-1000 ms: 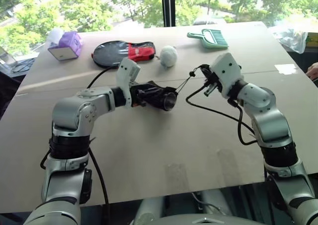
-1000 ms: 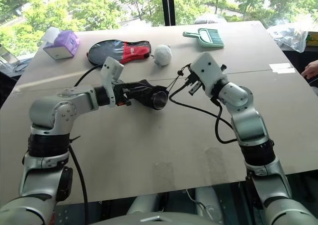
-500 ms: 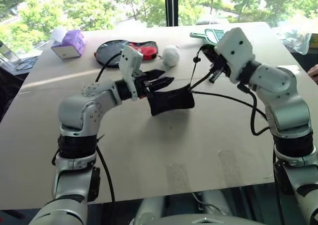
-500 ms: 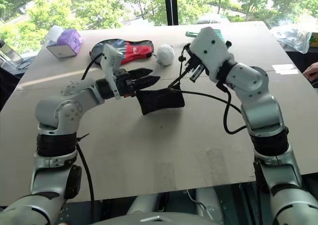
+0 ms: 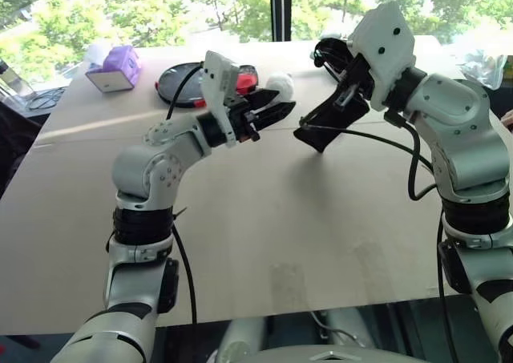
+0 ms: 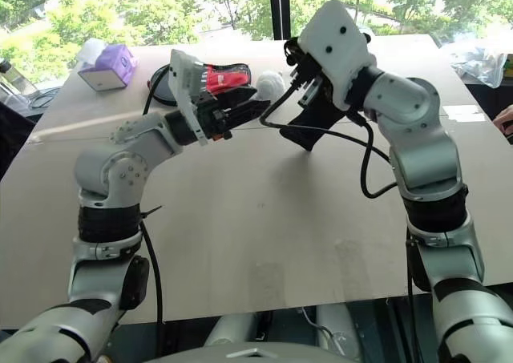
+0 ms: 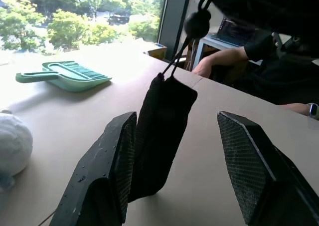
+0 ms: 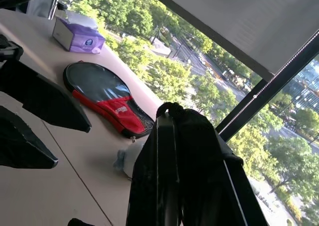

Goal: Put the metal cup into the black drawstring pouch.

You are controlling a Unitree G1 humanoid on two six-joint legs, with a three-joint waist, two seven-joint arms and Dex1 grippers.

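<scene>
The black drawstring pouch (image 5: 322, 128) hangs slanted from its thin cord over the middle of the table. My right gripper (image 5: 346, 81) is raised above it and shut on that cord. In the left wrist view the pouch (image 7: 162, 136) dangles between my left gripper's fingers (image 7: 117, 171), close to one and clear of the other. My left gripper (image 5: 272, 110) is open, held level just left of the pouch, with nothing gripped. The metal cup is hidden from view. My right gripper's shut fingers stand right before the right wrist camera.
A black-and-red paddle case (image 5: 192, 82) and a white ball (image 5: 279, 82) lie behind my left gripper. A purple tissue box (image 5: 112, 66) sits at the far left, a green dustpan (image 7: 65, 76) at the back. A person's hand (image 7: 219, 61) rests past the right edge.
My left gripper let go of the pouch and rose toward the right. My right gripper lifted the pouch higher by its cord, so it now hangs.
</scene>
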